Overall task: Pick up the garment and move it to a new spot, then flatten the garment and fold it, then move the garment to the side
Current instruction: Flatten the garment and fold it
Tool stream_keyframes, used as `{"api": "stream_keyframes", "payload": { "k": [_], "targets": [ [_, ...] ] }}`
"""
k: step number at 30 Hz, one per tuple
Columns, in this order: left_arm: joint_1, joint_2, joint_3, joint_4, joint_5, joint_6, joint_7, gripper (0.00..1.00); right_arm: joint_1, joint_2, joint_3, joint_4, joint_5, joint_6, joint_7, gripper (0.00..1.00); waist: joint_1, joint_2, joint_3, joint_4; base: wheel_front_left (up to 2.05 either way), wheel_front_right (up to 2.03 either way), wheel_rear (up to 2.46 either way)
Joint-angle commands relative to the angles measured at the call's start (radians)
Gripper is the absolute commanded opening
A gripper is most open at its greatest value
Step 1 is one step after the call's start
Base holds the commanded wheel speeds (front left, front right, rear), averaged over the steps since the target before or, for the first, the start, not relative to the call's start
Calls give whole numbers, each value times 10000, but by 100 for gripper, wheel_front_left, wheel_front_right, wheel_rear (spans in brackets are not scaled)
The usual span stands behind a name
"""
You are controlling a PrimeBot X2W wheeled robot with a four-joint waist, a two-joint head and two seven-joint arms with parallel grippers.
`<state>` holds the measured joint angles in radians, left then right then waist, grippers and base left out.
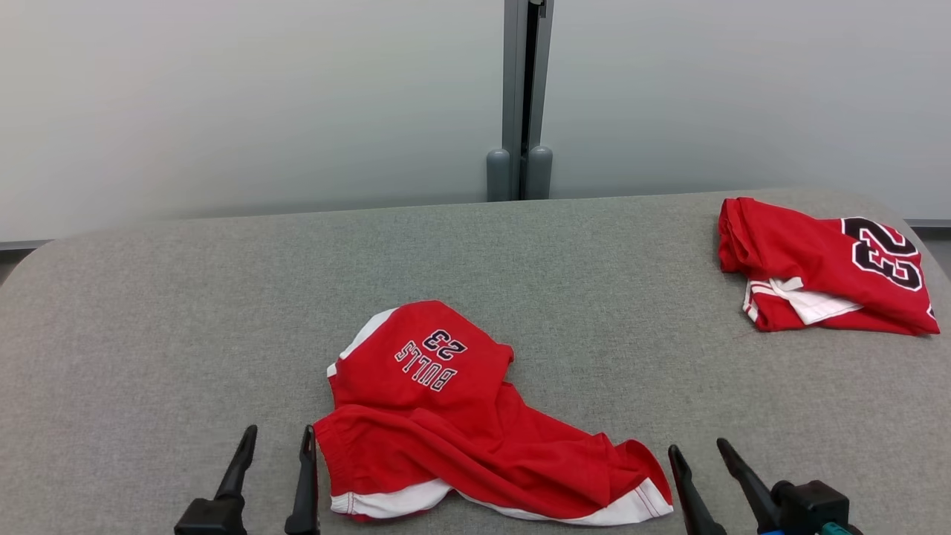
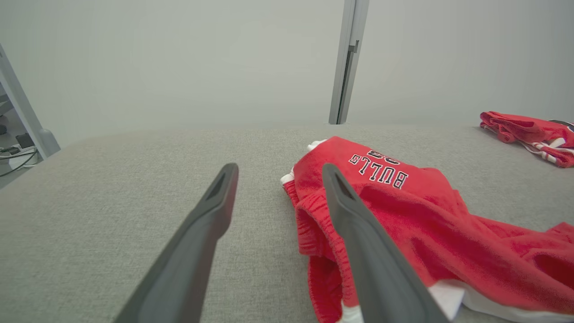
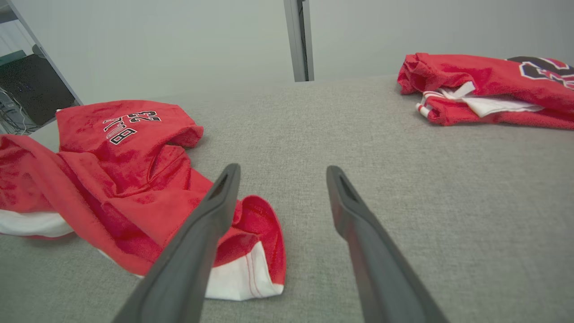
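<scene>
Jaws of my left gripper [image 1: 280,431] stand apart and empty, just beside the near left edge of the crumpled red garment [image 1: 438,416]. My right gripper [image 1: 697,446], also spread wide and holding nothing, sits by its white-trimmed right end. The garment lies on the grey table [image 1: 186,312]; a folded red bundle [image 1: 817,260] rests at the far right corner.

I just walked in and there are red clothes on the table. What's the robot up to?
The robot is about to tidy a crumpled red garment lying on the grey table right in front of it. Its left gripper and right gripper sit at either side of the garment, both open and holding nothing. It hasn't picked the garment up yet. Another red garment lies folded up at the table's far right.
</scene>
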<state>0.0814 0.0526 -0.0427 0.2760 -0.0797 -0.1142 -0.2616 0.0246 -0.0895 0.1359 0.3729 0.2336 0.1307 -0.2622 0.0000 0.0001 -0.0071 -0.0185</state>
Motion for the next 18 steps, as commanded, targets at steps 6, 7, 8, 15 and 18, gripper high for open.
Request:
{"api": "stream_keyframes", "payload": {
  "k": [6, 7, 8, 15, 18],
  "targets": [
    [404, -12, -485, -87, -76, -90, -46, 100, 118, -244, 449, 624, 239, 1, -34, 100, 0, -1, 67, -11, 0, 0, 0],
    [469, -14, -617, -105, -65, -98, -46, 100, 106, -270, 508, 742, 286, 1, -34, 100, 0, -1, 79, 3, 0, 0, 0],
    [547, -19, -782, -110, -35, -118, -46, 100, 95, -301, 590, 862, 285, 1, -34, 100, 0, -1, 91, 17, 0, 0, 0],
    [568, 15, -1554, 573, -56, -179, -46, 100, -297, -469, 1328, 1612, 396, 1, -34, 100, 0, -1, 154, 61, 0, 0, 0],
    [359, 75, -1644, 938, -121, -186, -46, 100, -493, -530, 1640, 1845, 406, 1, -34, 100, 0, -1, 173, 38, 0, 0, 0]
  ]
}}
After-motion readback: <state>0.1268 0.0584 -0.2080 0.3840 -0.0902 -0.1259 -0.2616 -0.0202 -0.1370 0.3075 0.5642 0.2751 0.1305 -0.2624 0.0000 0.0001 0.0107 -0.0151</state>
